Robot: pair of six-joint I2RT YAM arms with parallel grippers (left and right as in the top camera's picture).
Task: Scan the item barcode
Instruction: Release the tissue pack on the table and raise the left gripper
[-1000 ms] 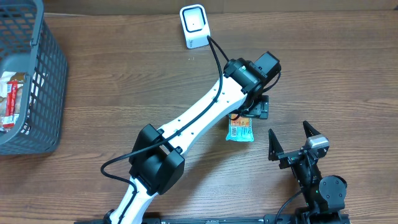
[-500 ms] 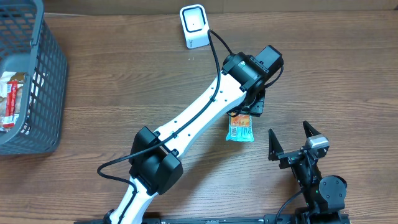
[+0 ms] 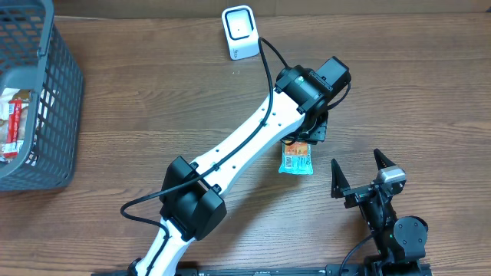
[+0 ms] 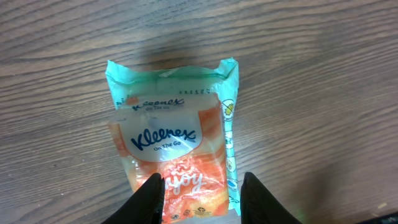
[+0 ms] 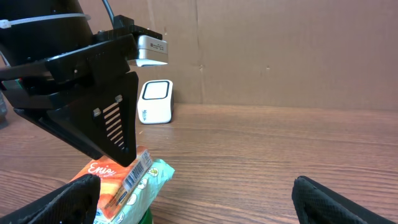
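Glossy plastic film, orange in the middle and mint-green at its crimped ends, wraps the tissue pack. It lies flat on the wooden table, right of centre and well apart from the white scanner at the far edge. The left gripper stands over the pack's near end, its black fingers part open, well above it. They are not pressing the film yet. The right gripper sits spread wide and empty, close by.

The likely trouble is slip. The film is slick and the tissues inside are soft, so a pinch at one end may squash rather than hold, and the pack could droop, twist or slide out on the lift. The barcode runs along a side edge below a finger (the right wrist view shows it almost under the black plate), so the finger may cover it. Crumpled film could also bend the bars or throw glare at the scanner.

The pack is a flat, pillowy rectangle with sealed, serrated ends, and the table is matt, grained wood
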